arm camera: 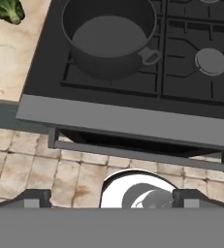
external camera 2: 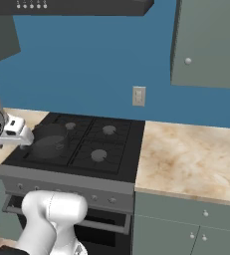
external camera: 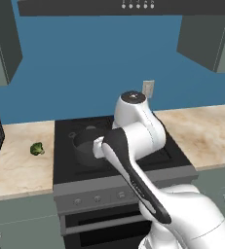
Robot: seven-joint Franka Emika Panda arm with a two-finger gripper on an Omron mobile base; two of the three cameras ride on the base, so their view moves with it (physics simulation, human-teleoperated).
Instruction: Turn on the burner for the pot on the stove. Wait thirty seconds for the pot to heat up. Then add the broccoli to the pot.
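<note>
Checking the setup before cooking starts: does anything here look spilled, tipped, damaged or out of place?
Nothing stands out. The pot sits upright and empty on the front left burner of the stove. The broccoli lies whole on the counter left of the stove, apart from the pot. No spill shows anywhere.

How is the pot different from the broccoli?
The pot is much bigger than the broccoli. The pot is smooth, round and dark grey; the broccoli is bumpy and bright green. The pot sits on the stove, while the broccoli lies on the counter beside it. Neither is being held.
</note>
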